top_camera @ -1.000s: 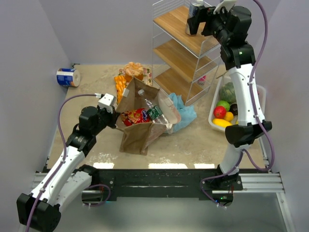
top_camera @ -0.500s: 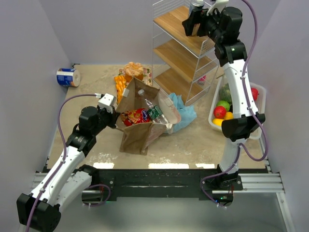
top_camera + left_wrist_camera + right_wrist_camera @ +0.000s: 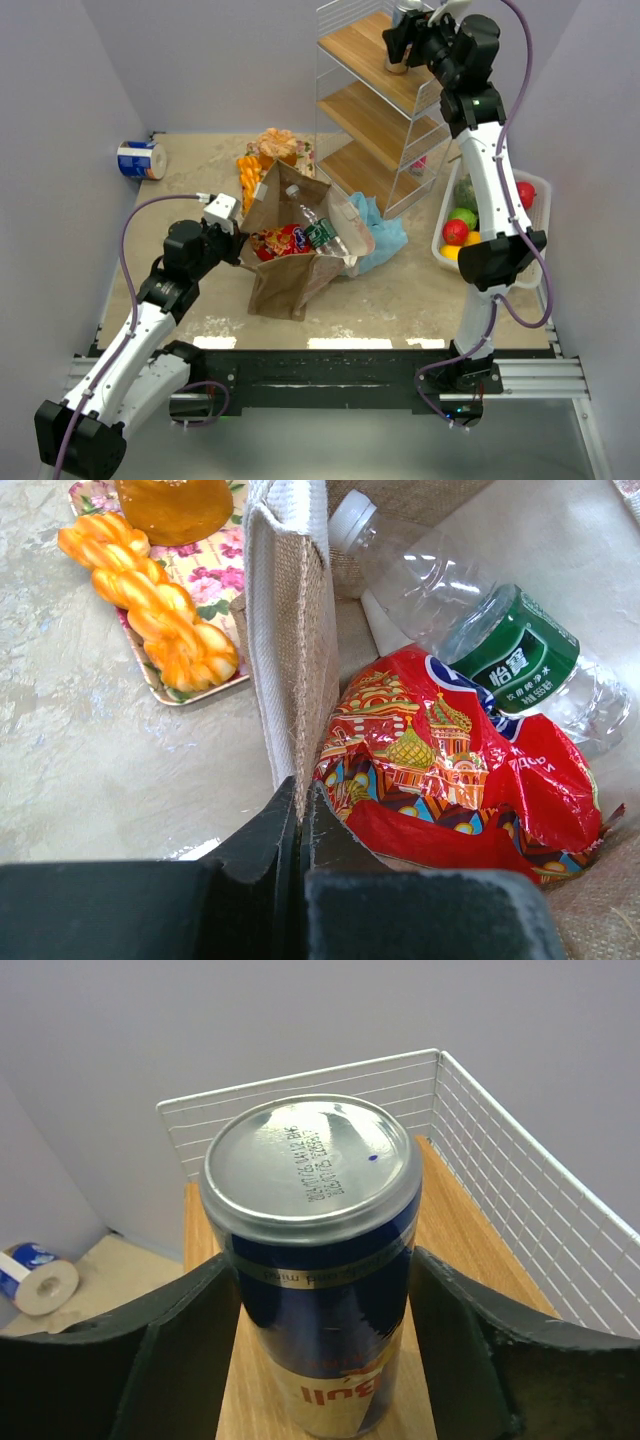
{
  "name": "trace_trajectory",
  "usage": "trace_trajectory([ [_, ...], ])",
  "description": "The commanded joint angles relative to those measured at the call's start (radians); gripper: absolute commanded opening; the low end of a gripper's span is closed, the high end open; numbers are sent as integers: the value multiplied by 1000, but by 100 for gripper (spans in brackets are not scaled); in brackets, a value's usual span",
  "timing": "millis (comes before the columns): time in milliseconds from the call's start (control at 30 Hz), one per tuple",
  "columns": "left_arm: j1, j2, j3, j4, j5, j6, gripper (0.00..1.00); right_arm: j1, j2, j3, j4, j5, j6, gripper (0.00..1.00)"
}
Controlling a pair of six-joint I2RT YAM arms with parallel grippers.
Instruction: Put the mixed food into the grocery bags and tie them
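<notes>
Right gripper [image 3: 322,1290] straddles can [image 3: 310,1180] on top shelf [image 3: 470,1250], jaws beside its sides, contact unclear; squeeze mid-body, lift straight up. Left gripper [image 3: 300,800] pressed together on bag [image 3: 290,630] rim; hold mouth open

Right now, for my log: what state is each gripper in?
Left gripper: closed on the bag edge.
Right gripper: astride the can; grip cannot be told.

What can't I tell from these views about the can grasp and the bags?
- Whether the right hand's fingers touch the can: right wrist view, they flank it, gap too fine to judge.
- The can's base: cut off by that view's bottom edge.
- The light-blue bag: top view, partly hidden behind the brown bag.
- The fruit in the basket: top view, partly covered by the right arm.
</notes>
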Motion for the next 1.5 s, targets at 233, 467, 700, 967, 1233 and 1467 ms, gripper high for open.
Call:
trace_trajectory([
  [233, -4, -19, 21, 82, -13, 34, 0, 19, -19, 2, 193, 13, 8, 31],
  [467, -4, -20, 21, 85, -10, 31, 0, 83, -48, 63, 249, 33, -8, 23],
  [700, -4, -25, 21, 85, -18, 31, 0, 201, -145, 63, 250, 34, -42, 17],
  [967, -4, -37, 15, 91, -58, 22, 0, 457, -428, -412, 237, 80, 19, 17],
  [1233, -4, -14, 9, 99, -72, 27, 0, 626, -565, -903, 168, 148, 162, 16],
  [1467, -4, 6, 3, 113, -55, 30, 0, 637, -538, -1083, 125, 116, 243, 16],
])
